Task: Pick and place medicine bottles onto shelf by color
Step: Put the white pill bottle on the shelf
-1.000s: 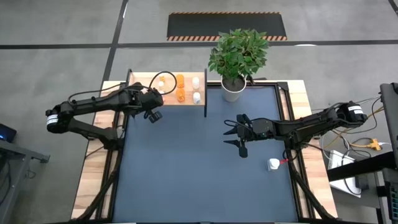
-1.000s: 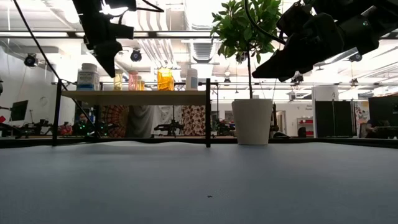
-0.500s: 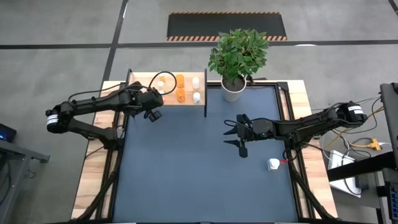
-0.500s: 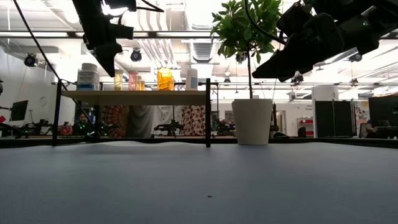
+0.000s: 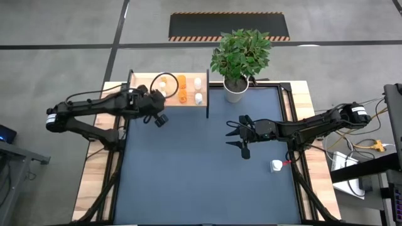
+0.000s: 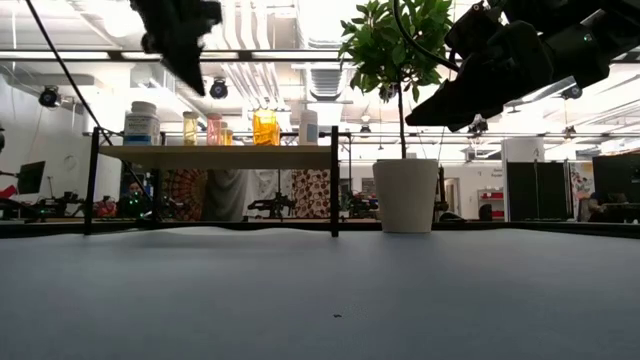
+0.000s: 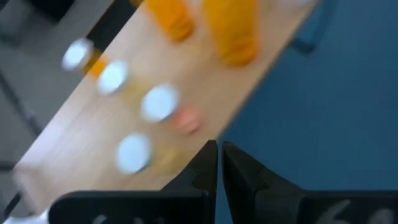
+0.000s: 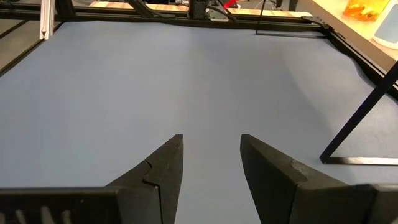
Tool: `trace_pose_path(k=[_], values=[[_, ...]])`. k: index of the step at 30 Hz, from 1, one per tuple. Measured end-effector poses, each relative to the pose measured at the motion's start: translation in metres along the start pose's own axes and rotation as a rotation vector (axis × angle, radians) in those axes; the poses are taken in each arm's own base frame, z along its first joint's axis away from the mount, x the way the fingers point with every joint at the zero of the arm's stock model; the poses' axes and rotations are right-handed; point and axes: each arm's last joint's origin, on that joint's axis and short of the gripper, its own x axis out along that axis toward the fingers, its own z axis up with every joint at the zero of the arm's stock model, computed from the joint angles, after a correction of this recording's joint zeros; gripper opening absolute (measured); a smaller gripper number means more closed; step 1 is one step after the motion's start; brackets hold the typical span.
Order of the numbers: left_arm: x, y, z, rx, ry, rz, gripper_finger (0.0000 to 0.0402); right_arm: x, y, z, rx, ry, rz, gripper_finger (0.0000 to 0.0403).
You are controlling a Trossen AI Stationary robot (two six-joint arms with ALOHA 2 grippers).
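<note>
Judging by the shelf (image 5: 169, 100) at eleven o'clock, most bottles (image 5: 182, 88) stood sorted; left gripper (image 5: 160, 119) shut empty, right gripper (image 5: 235, 134) half-open, empty.

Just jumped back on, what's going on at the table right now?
Bottles are being sorted onto the shelf. Orange bottles and white bottles already stand on it in groups. The left gripper hangs shut and empty beside the shelf's front edge. The right gripper hovers open and empty over the middle of the blue table. One white bottle lies near the table's right edge, not yet picked.
</note>
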Motion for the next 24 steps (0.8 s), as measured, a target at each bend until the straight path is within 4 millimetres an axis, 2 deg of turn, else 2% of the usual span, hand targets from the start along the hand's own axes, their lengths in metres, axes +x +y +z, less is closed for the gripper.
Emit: trace_pose_path(k=[8, 14, 19, 24], values=[[-0.034, -0.042, 0.007, 0.050, -0.262, -0.224, 0.0005, 0.001, 0.000, 0.005, 0.034, -0.019, 0.000, 0.0150], [-0.065, -0.074, 0.015, 0.225, -0.572, -0.374, 0.0005, 0.002, 0.001, 0.024, 0.101, -0.031, 0.068, 0.0150], [-0.082, -0.086, 0.016, 0.390, -0.721, -0.391, 0.0005, 0.002, 0.007, 0.042, 0.282, 0.168, 0.242, 0.0150], [-0.083, -0.087, 0.016, 0.454, -0.747, -0.369, 0.0005, -0.003, 0.016, 0.057, 0.537, 0.436, 0.333, 0.0150]])
